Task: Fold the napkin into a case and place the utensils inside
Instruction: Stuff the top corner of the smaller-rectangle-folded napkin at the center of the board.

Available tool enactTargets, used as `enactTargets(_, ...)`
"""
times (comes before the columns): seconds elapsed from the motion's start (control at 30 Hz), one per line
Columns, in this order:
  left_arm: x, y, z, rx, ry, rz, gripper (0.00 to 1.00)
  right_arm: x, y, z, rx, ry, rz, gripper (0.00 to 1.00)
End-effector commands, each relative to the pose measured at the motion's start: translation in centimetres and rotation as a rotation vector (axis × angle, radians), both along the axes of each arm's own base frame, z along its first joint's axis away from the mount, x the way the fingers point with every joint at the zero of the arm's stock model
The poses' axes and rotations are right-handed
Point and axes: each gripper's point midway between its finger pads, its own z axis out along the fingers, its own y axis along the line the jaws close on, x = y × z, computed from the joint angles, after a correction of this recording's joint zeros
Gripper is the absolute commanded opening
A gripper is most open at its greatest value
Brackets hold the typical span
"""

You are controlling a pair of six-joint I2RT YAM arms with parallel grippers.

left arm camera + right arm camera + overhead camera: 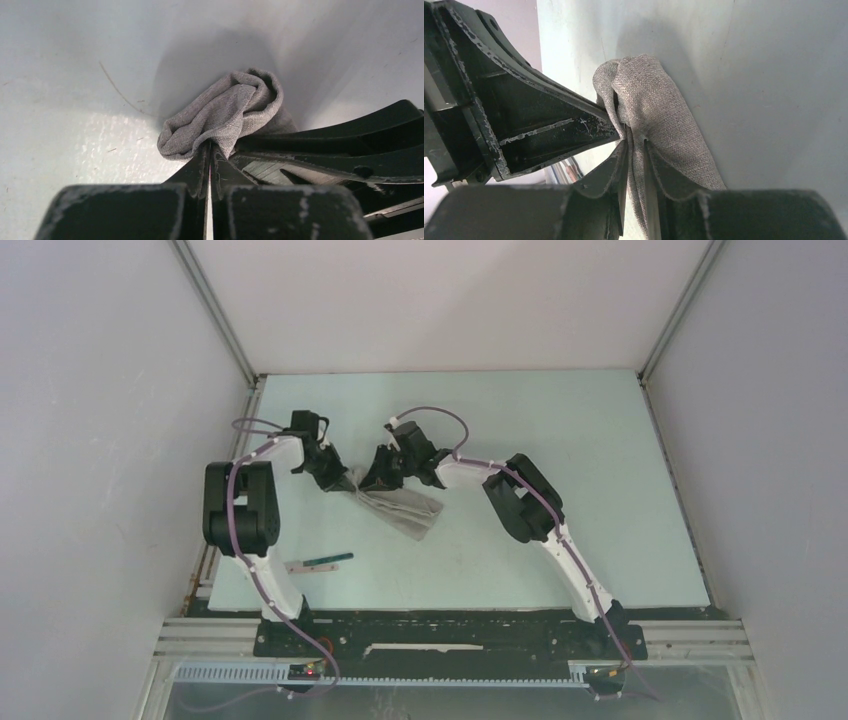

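The light grey napkin (408, 508) is bunched and lifted at its far left corner, trailing down to the table on the right. My left gripper (345, 480) is shut, its tips (210, 146) pinching a rolled fold of the napkin (225, 112). Right beside it, my right gripper (374, 478) is slightly open on the napkin (659, 110), with cloth running down between its fingers (634, 139). The two grippers nearly touch. The utensils (320, 562), a pale pink piece and a piece with a dark green handle, lie on the table near the left arm's base. No folded case shows.
The pale table (560, 460) is walled on the left, back and right by white panels. A metal rail (450, 640) runs along the near edge by the arm bases. The right arm's fingers (350, 150) crowd the left wrist view.
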Motion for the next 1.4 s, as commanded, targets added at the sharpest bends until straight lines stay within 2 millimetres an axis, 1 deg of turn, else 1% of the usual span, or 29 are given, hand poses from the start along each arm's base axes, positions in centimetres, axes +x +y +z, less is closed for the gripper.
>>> enactTargets(0.0,2.3,-1.2,0.6,-0.037,-0.058,-0.007,0.00,-1.5,0.9,2.0,-0.003,-0.032,0.040,0.26)
enactTargets(0.03,2.2,-1.1,0.3,-0.036,-0.050,-0.007,0.01,-1.6,1.0,2.1,-0.005,-0.033,0.043,0.26)
enactTargets(0.1,1.9,-1.2,-0.2,-0.040,-0.039,-0.008,0.05,-1.8,1.0,2.5,-0.005,-0.036,0.050,0.26)
enactTargets(0.17,1.4,-1.2,-0.9,-0.041,-0.018,-0.003,0.10,-1.8,0.7,3.3,-0.021,-0.055,0.057,0.28)
enactTargets(0.2,1.0,-1.1,-1.4,-0.043,0.004,0.000,0.13,-1.6,0.6,4.0,-0.032,-0.068,0.063,0.29)
enactTargets(0.27,0.3,-1.0,-2.2,-0.039,0.047,0.001,0.13,-1.6,0.0,4.8,-0.070,-0.093,0.084,0.31)
enactTargets(0.33,-0.3,-0.8,-2.4,-0.026,0.057,-0.002,0.13,-1.6,-0.8,6.3,-0.110,-0.144,0.106,0.34)
enactTargets(0.4,-0.5,-0.6,-1.4,-0.015,0.025,-0.006,0.18,-1.6,-1.8,7.9,-0.140,-0.205,0.129,0.38)
enactTargets(0.5,-0.3,-0.3,1.5,0.005,-0.052,-0.021,0.26,-2.0,-3.1,10.1,-0.165,-0.269,0.184,0.42)
enactTargets(0.57,-0.2,-0.3,3.2,0.011,-0.089,-0.033,0.30,-2.4,-4.1,11.2,-0.177,-0.297,0.217,0.43)
enactTargets(0.63,-0.2,-0.5,4.5,-0.001,-0.115,-0.046,0.33,-2.9,-5.6,11.6,-0.230,-0.328,0.251,0.45)
enactTargets(0.7,-0.1,-0.9,5.2,-0.025,-0.130,-0.057,0.34,-3.3,-7.6,11.9,-0.317,-0.433,0.312,0.48)
enactTargets(0.8,0.3,-1.3,5.2,-0.046,-0.133,-0.062,0.35,-3.7,-10.5,10.6,-0.475,-0.542,0.383,0.50)
enactTargets(0.9,1.0,-1.8,4.7,-0.080,-0.116,-0.072,0.33,-3.8,-12.5,9.8,-0.622,-0.636,0.428,0.51)
enactTargets(0.97,1.6,-2.1,4.1,-0.092,-0.107,-0.069,0.31,-4.3,-12.7,9.9,-0.646,-0.680,0.457,0.52)
enactTargets(1.1,2.3,-2.1,2.4,-0.094,-0.071,-0.074,0.26,-5.0,-12.6,8.7,-0.691,-0.716,0.511,0.51)
enactTargets(1.2,2.3,-1.9,1.2,-0.083,-0.045,-0.069,0.24,-5.6,-12.2,7.6,-0.727,-0.740,0.547,0.50)
enactTargets(1.27,2.1,-1.7,0.7,-0.072,-0.030,-0.069,0.23,-5.9,-11.8,7.2,-0.721,-0.744,0.569,0.49)
enactTargets(1.37,1.8,-1.4,0.4,-0.056,-0.027,-0.069,0.23,-6.3,-11.2,6.8,-0.719,-0.762,0.589,0.50)
